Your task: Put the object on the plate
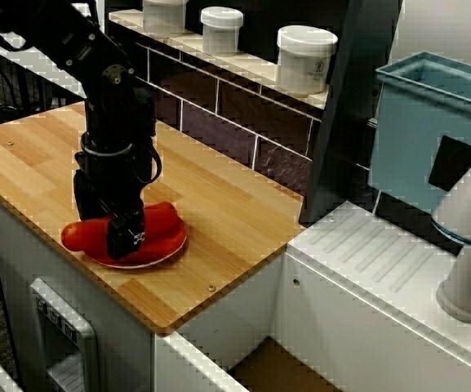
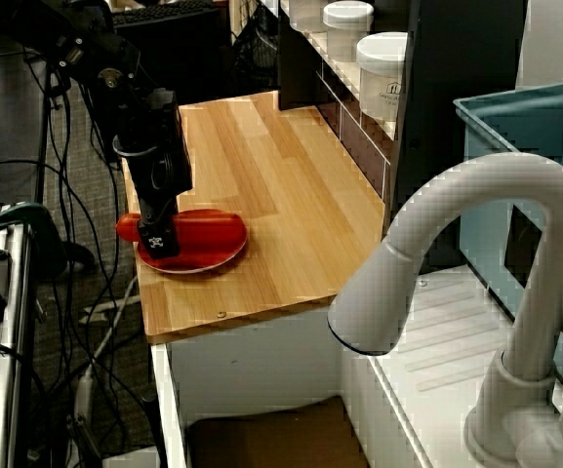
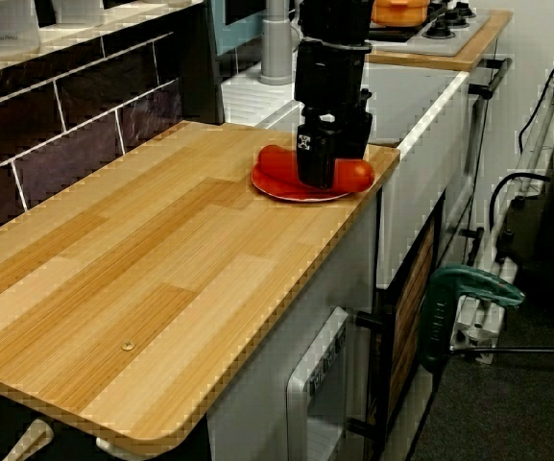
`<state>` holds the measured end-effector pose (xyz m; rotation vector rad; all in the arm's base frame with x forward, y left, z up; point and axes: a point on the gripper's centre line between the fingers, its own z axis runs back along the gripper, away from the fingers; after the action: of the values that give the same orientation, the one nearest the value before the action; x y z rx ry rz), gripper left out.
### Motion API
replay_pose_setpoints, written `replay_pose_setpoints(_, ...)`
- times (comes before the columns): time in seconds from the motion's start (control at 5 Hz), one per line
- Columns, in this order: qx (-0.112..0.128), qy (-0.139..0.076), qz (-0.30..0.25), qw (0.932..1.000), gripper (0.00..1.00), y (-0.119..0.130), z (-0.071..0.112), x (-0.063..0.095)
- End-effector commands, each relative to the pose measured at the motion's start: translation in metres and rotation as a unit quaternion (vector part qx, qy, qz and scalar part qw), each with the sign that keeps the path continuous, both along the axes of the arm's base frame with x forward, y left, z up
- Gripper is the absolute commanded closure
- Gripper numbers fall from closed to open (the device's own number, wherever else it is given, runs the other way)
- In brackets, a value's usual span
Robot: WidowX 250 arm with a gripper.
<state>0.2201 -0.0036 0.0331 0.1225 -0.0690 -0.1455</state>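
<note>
The object [image 1: 160, 220] is a long orange-red sausage lying across the flat red plate [image 1: 155, 258] near the front left corner of the wooden counter. Its left end [image 1: 75, 237] sticks out past the plate's rim. My black gripper [image 1: 121, 229] comes straight down over the object's middle, one finger [image 1: 126, 237] in front of it and the other behind, both close against its sides. The same hold appears in the other views, gripper [image 2: 160, 232] and gripper [image 3: 319, 171] covering the middle of the object [image 3: 353, 174] on the plate [image 3: 286, 191]. The object looks to be resting on the plate.
The wooden counter [image 1: 219, 212] ends just in front of the plate. White jars [image 1: 305, 59] stand on a ledge along the tiled back wall. A sink drainboard [image 1: 382, 261], a grey faucet [image 2: 457, 253] and a teal bin [image 1: 431, 131] lie to the right.
</note>
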Motion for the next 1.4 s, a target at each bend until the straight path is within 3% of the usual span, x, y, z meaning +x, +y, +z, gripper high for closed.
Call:
replay_pose_setpoints(0.0,-0.004,-0.002,0.010,0.9999,0.00,0.010,0.011,0.008)
replay_pose_setpoints(0.8,-0.040,0.003,0.015,0.9991,0.00,0.027,0.056,0.003)
replay_pose_setpoints(1.2,-0.039,0.007,0.005,0.9992,0.00,0.030,0.058,0.003)
